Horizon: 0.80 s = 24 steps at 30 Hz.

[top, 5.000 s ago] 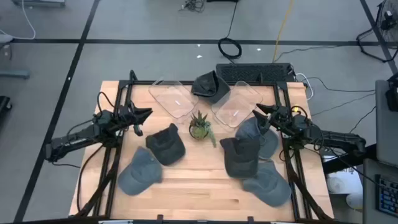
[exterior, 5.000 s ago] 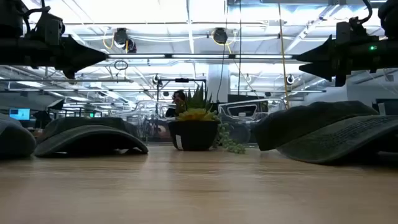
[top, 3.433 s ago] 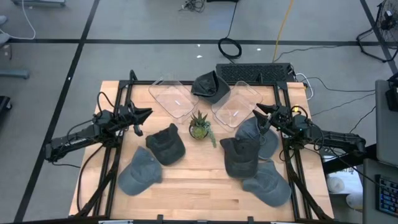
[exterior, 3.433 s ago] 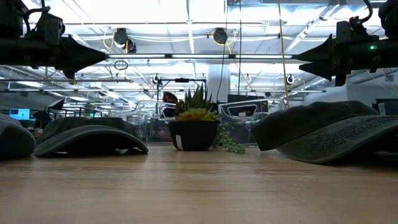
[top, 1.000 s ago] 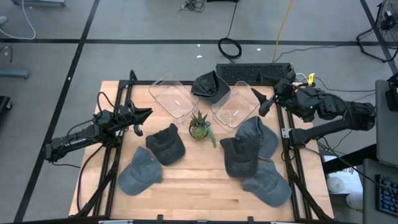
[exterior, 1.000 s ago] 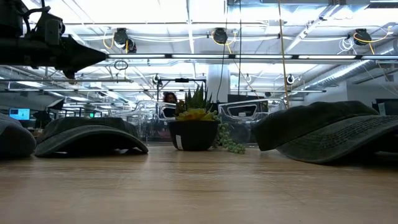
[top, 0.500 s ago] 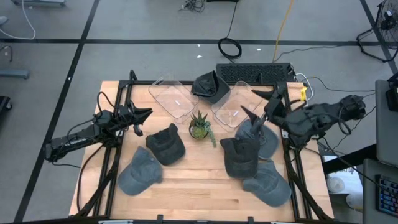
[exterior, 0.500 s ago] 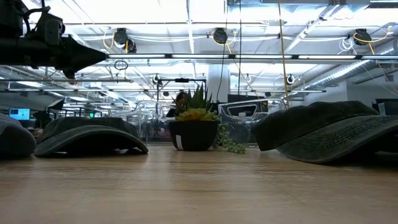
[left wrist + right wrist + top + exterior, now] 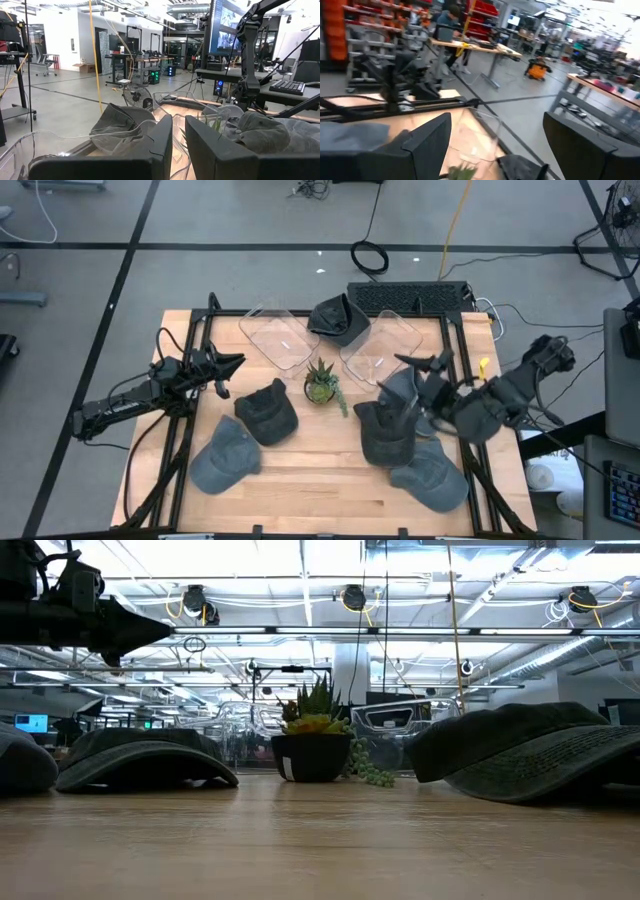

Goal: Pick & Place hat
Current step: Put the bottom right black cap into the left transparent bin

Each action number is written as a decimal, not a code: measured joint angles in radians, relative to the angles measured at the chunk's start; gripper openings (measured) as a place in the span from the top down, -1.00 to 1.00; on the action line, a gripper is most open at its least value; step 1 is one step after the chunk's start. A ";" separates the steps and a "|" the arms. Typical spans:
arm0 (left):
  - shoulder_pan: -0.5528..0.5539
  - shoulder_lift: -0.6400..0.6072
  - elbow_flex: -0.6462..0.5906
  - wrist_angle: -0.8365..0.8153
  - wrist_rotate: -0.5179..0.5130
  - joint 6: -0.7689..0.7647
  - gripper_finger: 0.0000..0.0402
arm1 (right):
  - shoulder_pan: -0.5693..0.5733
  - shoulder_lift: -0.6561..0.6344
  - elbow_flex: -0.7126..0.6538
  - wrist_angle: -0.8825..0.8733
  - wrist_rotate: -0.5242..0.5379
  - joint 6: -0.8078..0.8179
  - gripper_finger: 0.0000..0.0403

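Several grey and dark caps lie on the wooden table: a dark one (image 9: pixel 268 412), a lighter one (image 9: pixel 225 455), one at the far edge (image 9: pixel 338 320), and a cluster on the right (image 9: pixel 388 430). My right gripper (image 9: pixel 420 370) hovers open over the right cluster's far grey cap (image 9: pixel 408 392); its wrist view shows the fingers spread wide (image 9: pixel 495 135). My left gripper (image 9: pixel 235 362) waits shut above the table's left side, also seen in the low view (image 9: pixel 140 628) and in its own wrist view (image 9: pixel 178 145).
Two clear plastic containers (image 9: pixel 280 337) (image 9: pixel 380 347) stand at the far side. A small potted plant (image 9: pixel 322 385) stands mid-table between the cap groups. A keyboard (image 9: pixel 410 297) lies beyond the far edge. Bare wood shows along the near edge (image 9: pixel 320 490).
My right arm has swung from over the far right container toward the near edge and the table's middle. It now hangs over the right cluster of caps, with its fingers spread throughout. The left arm and all the caps have kept still.
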 joint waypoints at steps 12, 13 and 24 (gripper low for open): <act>0.000 0.000 0.000 0.000 0.000 0.000 0.69 | 0.180 0.116 0.002 0.021 -0.031 0.076 -0.52; 0.000 0.000 0.000 0.000 0.000 0.000 0.69 | 0.185 0.130 0.002 0.020 -0.033 0.080 -0.52; 0.000 0.000 0.000 0.000 0.000 0.000 0.69 | 0.188 0.226 0.002 -0.011 -0.170 0.150 -0.52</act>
